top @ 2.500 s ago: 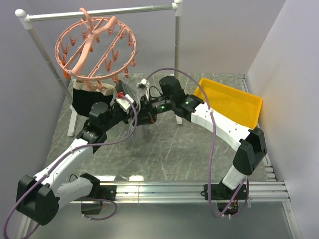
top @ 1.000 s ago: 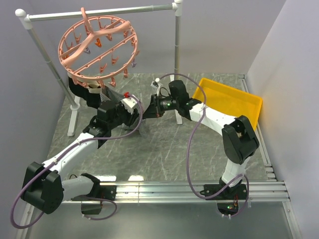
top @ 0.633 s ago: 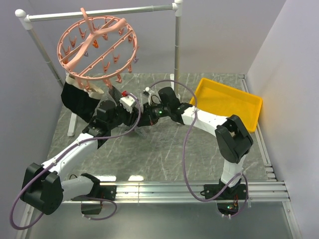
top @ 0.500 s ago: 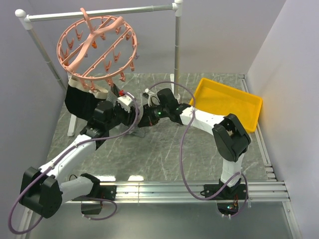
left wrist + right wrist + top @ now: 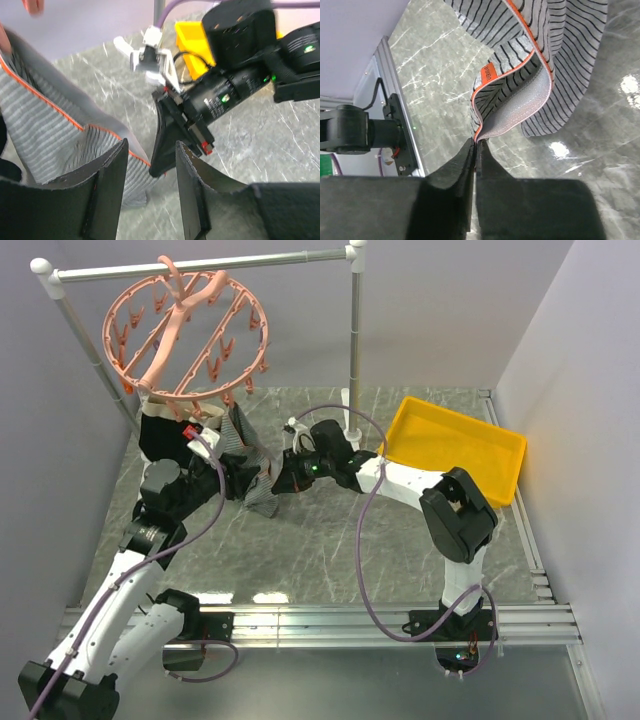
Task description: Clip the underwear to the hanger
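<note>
Two pincers, one garment. My right pincer [image 5: 475, 145] is pressed together on the orange-piped edge of the waistband [image 5: 520, 107] of the striped underwear [image 5: 560, 60]. The cloth fans out beyond its tips and drapes toward the marbled tabletop [image 5: 600, 165] beneath them. My left pincer [image 5: 151, 145] stands apart and grips nothing. The waistband runs just to the left of its left finger, and the right pincer's tips sit directly ahead of its gap. The salmon-pink drying hanger [image 5: 185, 335] hangs from the grey rail [image 5: 200, 265], above and behind both pincers, with its clips [image 5: 215, 368] dangling from the ring. I cannot tell whether any clip already bites the cloth.

Step in hand, as I judge it: taking a second hold on the band so that it can be offered to a clip.

- I should close the left pincer on the elastic itself, a little along from the right pincer's hold, not on the loose leg cloth.
- I should draw the two holds apart until a flat stretch of band lies between them.
- The ring probably swings on its hook, so I should raise the band slowly, edge first, into a clip's mouth.
</note>
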Controlling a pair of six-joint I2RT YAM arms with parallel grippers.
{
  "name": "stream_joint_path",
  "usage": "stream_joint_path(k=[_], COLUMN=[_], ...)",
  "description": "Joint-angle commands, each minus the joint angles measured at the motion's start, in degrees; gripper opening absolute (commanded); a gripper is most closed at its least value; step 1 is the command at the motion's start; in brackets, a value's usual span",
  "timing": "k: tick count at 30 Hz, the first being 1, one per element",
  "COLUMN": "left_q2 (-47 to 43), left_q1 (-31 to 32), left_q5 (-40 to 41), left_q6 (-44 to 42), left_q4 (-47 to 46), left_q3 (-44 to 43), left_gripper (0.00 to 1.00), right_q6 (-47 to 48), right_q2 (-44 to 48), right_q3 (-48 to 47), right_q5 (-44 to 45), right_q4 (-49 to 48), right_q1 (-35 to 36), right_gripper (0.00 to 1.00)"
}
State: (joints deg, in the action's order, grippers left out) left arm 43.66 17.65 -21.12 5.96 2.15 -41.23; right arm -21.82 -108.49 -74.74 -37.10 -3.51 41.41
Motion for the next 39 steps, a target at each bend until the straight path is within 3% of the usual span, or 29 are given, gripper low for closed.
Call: stream_joint_path(k=[1, 5, 12, 16, 21, 24, 26, 39], left_q2=[-0.5, -1.4, -1.0, -1.4, -1.9, -2.2, -2.7, -5.1], left_q1=[-1.0, -2.4, -5.1, -6.0, -6.8, -7.6, -7.8, -9.5], left_q5=[1.2, 0.8, -0.1, -0.8, -0.5, -1.0, -1.5, -5.0], left_q6=[2.8, 4.8, 7.0, 7.1, 6.6, 7.0, 7.4, 11.2], left_q4=[3.3, 3.1, 2.7, 2.9, 3.2, 3.3, 3.3, 2.4], left_q3=[1.2, 1.5, 1.2, 1.2, 0.8, 0.5, 0.4, -2.0], left_gripper=[0.48, 0.49, 0.50, 0.51, 0.52, 0.53, 0.54, 0.60], right_q6=[-0.6, 1.2, 3.2, 2.4, 2.5, 3.5, 4.8, 9.4], right_q2=[0.2, -0.7, -6.0, -5.9, -4.0, -1.9, -0.5, 5.8], right_q3=[-3.0, -3.7, -5.9, -5.9, -6.5, -5.9, -5.5, -2.2], right_q5=[-0.4, 0.1, 2.6, 2.8, 2.9, 3.4, 3.8, 3.4], right_q4=[-3.1, -1.2, 0.8, -1.1, -0.9, -0.3, 0.4, 2.0], right_q1=[1.3, 2.7, 3.4, 3.4, 3.2, 3.2, 2.9, -2.6], right_gripper=[0.09, 0.15, 0.15, 0.29, 0.34, 0.50, 0.54, 0.60])
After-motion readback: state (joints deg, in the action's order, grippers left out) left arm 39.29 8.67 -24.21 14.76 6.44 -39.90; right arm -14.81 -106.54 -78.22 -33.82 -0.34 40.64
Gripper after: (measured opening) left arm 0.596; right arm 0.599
